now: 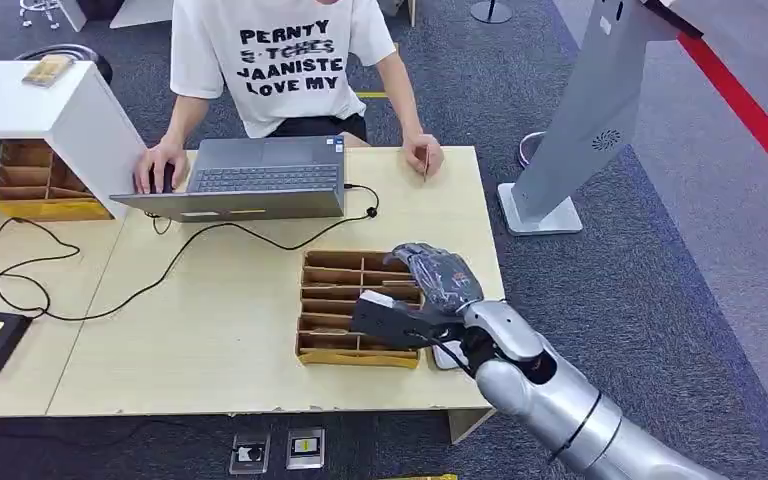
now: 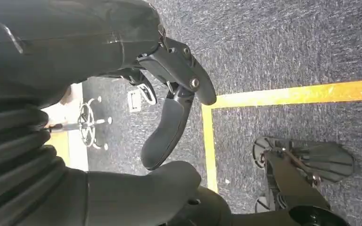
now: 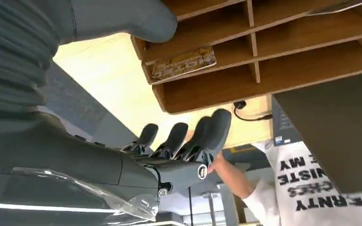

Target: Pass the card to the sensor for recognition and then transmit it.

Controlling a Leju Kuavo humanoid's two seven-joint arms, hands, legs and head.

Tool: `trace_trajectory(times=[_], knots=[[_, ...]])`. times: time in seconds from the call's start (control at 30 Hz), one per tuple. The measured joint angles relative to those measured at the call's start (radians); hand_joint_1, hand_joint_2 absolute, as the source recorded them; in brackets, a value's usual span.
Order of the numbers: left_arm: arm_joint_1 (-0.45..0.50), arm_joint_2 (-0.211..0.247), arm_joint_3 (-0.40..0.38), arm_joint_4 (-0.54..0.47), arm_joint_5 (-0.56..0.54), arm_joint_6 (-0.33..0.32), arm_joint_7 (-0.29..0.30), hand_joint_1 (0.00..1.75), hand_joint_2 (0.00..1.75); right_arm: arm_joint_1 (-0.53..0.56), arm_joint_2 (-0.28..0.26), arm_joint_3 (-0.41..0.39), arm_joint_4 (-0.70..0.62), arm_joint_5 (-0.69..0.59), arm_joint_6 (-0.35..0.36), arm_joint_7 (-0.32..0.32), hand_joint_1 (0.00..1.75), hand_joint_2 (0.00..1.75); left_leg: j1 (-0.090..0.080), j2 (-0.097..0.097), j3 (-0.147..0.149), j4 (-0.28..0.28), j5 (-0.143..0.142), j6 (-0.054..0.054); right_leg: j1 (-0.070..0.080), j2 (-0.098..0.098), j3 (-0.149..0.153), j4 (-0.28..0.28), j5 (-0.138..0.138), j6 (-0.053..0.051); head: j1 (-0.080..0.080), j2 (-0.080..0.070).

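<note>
The right hand hovers over the near-right part of the wooden organizer on the bench, its fingers apart and empty. The card stands on edge in a compartment near them, long axis along the slot. The left hand, loosely curled and empty, hangs over the floor.

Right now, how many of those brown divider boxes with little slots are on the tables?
2. One slotted box lies near the table's front edge, under the right hand. The other slotted box sits at the far left, partly tucked under a white shelf. More could be hidden from view.
</note>
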Motion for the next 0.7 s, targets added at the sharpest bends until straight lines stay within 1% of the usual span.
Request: trace_trajectory(times=[0.1,0.13,0.17,0.23,0.33,0.37,0.4,0.43,0.57,0.63,0.7], knots=[[0.0,0.0,0.0,0.0,0.001,0.0,0.0,0.63,1.75,-0.015,0.012,0.011,0.034,-0.01,0.0,0.002,0.52,1.75,0.0,0.0,0.0,0.0,0.0,0.0,0.0,0.0,0.0,0.0,0.0,0.0,0.0,0.0],[0.0,0.001,0.0,0.0,0.001,0.0,0.0,0.61,1.75,-0.021,0.015,0.016,0.045,-0.011,0.0,0.004,0.52,1.75,0.0,0.0,0.0,0.0,0.0,0.0,0.0,0.0,0.0,0.0,0.0,0.0,0.0,0.0],[0.0,0.002,0.0,0.0,0.002,0.0,0.0,0.63,1.75,-0.025,0.018,0.019,0.056,-0.011,0.0,0.008,0.58,1.75,0.0,0.0,0.0,0.0,0.0,0.0,0.0,0.0,0.0,0.0,0.0,0.0,0.0,0.0],[0.0,0.003,0.0,0.0,0.006,-0.001,0.001,0.61,1.75,-0.034,0.02,0.028,0.07,-0.011,0.0,0.018,0.56,1.75,0.0,0.0,0.0,0.0,0.0,0.0,0.0,0.0,0.0,0.0,0.0,0.0,0.0,0.0],[0.0,0.004,0.0,0.0,0.01,-0.001,0.002,0.63,1.75,-0.047,0.026,0.038,0.089,-0.005,-0.002,0.027,0.58,1.75,0.0,0.0,0.0,0.0,0.0,0.0,0.0,0.0,0.0,0.0,0.0,0.0,0.0,0.0],[0.0,0.004,0.0,0.0,0.01,-0.001,0.002,0.63,1.75,-0.052,0.027,0.043,0.096,-0.003,-0.003,0.03,0.54,1.75,0.0,0.0,0.0,0.0,0.0,0.0,0.0,0.0,0.0,0.0,0.0,0.0,0.0,0.0],[0.0,0.004,0.0,0.0,0.01,-0.001,0.003,0.63,1.75,-0.056,0.027,0.046,0.1,0.0,-0.004,0.034,0.58,1.75,0.0,0.0,0.0,0.0,0.0,0.0,0.0,0.0,0.0,0.0,0.0,0.0,0.0,0.0],[0.0,0.004,0.0,0.0,0.011,-0.001,0.004,0.63,1.75,-0.059,0.028,0.05,0.103,0.001,-0.006,0.036,0.58,1.75,0.0,0.0,0.0,0.0,0.0,0.0,0.0,0.0,0.0,0.0,0.0,0.0,0.0,0.0],[0.0,0.005,0.0,0.0,0.012,-0.001,0.006,0.63,1.75,-0.066,0.028,0.055,0.114,0.008,-0.023,0.048,0.56,1.75,0.0,0.0,0.0,0.0,0.0,0.0,0.0,0.0,0.0,0.0,0.0,0.0,0.0,0.0],[0.0,0.005,0.0,0.0,0.015,-0.001,0.008,0.63,1.75,-0.069,0.027,0.055,0.118,0.015,-0.031,0.055,0.59,1.75,0.0,0.0,0.0,0.0,0.0,0.0,0.0,0.0,0.0,0.0,0.0,0.0,0.0,0.0],[0.001,0.005,0.0,0.0,0.018,-0.001,0.009,0.63,1.75,-0.071,0.026,0.055,0.119,0.023,-0.04,0.058,0.56,1.75,0.0,0.0,0.0,0.0,0.0,0.0,0.0,0.0,0.0,0.0,0.0,0.0,0.0,0.0]])
